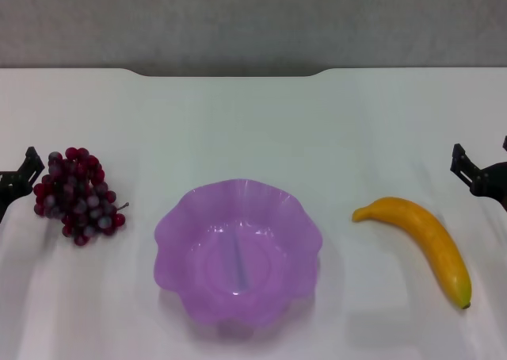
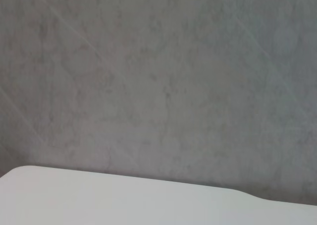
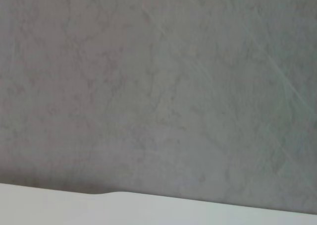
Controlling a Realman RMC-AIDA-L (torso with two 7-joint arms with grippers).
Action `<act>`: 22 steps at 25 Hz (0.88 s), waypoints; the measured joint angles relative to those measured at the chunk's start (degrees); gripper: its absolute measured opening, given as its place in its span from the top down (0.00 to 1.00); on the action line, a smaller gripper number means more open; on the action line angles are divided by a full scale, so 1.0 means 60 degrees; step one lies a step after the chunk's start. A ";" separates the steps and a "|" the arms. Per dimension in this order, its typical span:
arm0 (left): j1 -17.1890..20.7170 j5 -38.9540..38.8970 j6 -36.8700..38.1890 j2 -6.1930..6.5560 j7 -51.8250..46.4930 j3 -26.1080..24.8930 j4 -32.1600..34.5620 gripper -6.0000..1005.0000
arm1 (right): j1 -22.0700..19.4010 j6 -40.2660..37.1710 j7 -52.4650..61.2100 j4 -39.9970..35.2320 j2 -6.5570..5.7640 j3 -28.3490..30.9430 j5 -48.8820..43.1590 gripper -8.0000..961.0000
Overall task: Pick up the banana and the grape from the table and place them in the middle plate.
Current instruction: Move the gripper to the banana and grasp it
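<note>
Nearest you on the white bench, the purple scalloped plate sits empty, so neither fruit is placed yet. Just beyond, the banana lies to its right and the grape bunch to its left, both untouched on the bench. You have the left gripper just beside the grapes and the right gripper near the banana; both are wide open.

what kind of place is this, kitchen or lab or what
Probably a lab test bench, not a kitchen: a bare white table against a plain grey wall, holding only staged items, grapes, a purple plate and a banana.
</note>
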 joint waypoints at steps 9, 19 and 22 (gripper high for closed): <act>-0.0004 0.0000 0.0000 0.0000 0.0000 0.0000 0.0000 0.12 | 0.0000 0.0000 0.0000 0.0000 0.0000 0.0000 0.0001 0.08; -0.0004 0.0000 0.0000 0.0000 0.0000 0.0000 0.0009 0.12 | 0.0000 0.0000 0.0000 -0.0001 -0.0001 0.0000 0.0001 0.08; -0.0012 0.0000 0.0000 0.0000 0.0000 0.0000 0.0017 0.12 | 0.0004 0.0000 0.0000 0.0000 0.0000 0.0000 0.0000 0.08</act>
